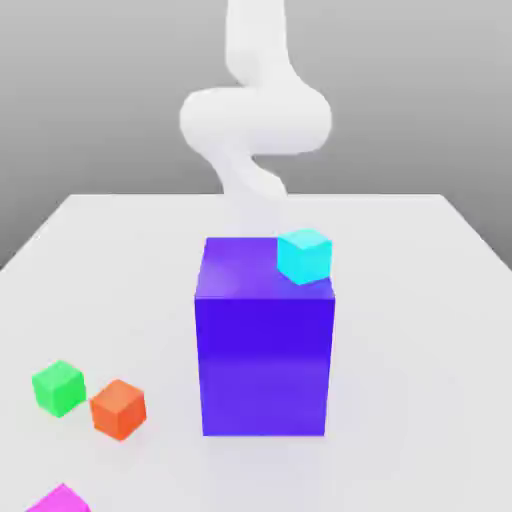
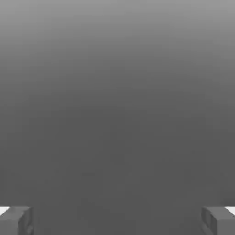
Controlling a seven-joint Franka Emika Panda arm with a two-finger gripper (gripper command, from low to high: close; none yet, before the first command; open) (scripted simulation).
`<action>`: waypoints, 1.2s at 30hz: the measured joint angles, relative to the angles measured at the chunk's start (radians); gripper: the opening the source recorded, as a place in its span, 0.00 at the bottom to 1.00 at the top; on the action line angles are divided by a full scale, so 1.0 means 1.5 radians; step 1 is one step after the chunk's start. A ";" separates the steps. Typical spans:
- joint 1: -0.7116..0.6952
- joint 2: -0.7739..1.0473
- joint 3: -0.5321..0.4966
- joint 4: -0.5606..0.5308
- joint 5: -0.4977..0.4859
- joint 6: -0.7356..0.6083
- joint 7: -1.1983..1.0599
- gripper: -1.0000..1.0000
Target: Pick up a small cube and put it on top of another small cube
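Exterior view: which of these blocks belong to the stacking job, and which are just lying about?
Job:
- small plain magenta cube, at the bottom edge
- candidate bases: small green cube, small orange cube, small cyan cube

Lying about:
- big blue-purple block, the cyan cube seemingly on its top

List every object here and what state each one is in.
Fingers: open, holding nothing.
Pink cube: on the table, cut off at the picture's edge.
Green cube: on the table, upright.
Orange cube: on the table, beside green.
Cyan cube: atop the blue block.
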 joint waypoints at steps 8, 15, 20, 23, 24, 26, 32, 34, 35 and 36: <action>-0.039 0.197 -0.021 0.021 -0.002 0.048 0.042 0.50; -0.067 0.366 -0.047 0.039 0.005 0.089 0.071 0.50; -0.097 0.488 -0.063 0.052 0.020 0.118 0.086 0.50; -0.109 0.561 -0.069 0.060 0.032 0.136 0.093 0.50; -0.113 0.585 -0.071 0.063 0.036 0.141 0.095 0.50; -0.122 0.634 -0.076 0.068 0.046 0.153 0.098 0.50; -0.154 0.780 -0.078 0.087 0.076 0.200 0.101 0.50; -0.162 0.828 -0.070 0.098 0.086 0.234 0.095 0.50; -0.166 0.851 -0.066 0.103 0.089 0.251 0.093 0.00; -0.166 0.851 -0.066 0.103 0.089 0.251 0.093 0.00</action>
